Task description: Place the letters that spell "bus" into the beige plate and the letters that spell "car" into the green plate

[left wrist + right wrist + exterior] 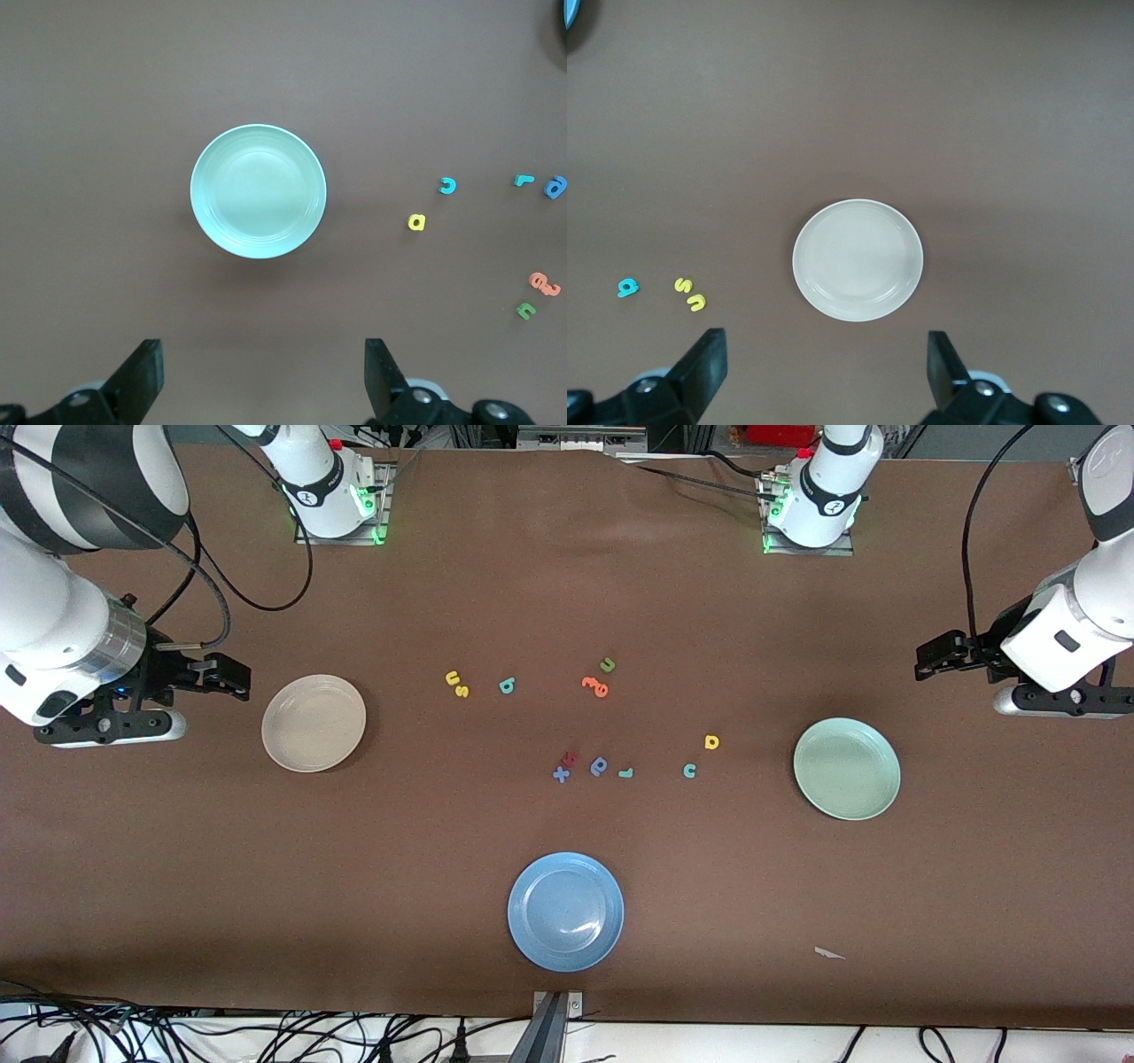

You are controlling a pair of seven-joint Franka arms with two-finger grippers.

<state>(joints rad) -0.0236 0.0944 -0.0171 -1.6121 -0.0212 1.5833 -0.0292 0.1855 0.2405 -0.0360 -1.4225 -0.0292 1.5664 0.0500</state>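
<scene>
Both hands point(926, 664) point(237, 677) apart, at table ends.

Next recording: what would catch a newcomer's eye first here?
Three plates ring a scatter of tiny foam letters mid-table: the beige plate toward the right arm's end, the green plate toward the left arm's end, and a blue plate nearest the front camera. All three plates hold nothing. The left end effector and right end effector wait open at their own ends of the table.

Beige plate point(314, 723) and green plate point(846, 768) empty, about a dozen letters point(507, 685) between.
</scene>
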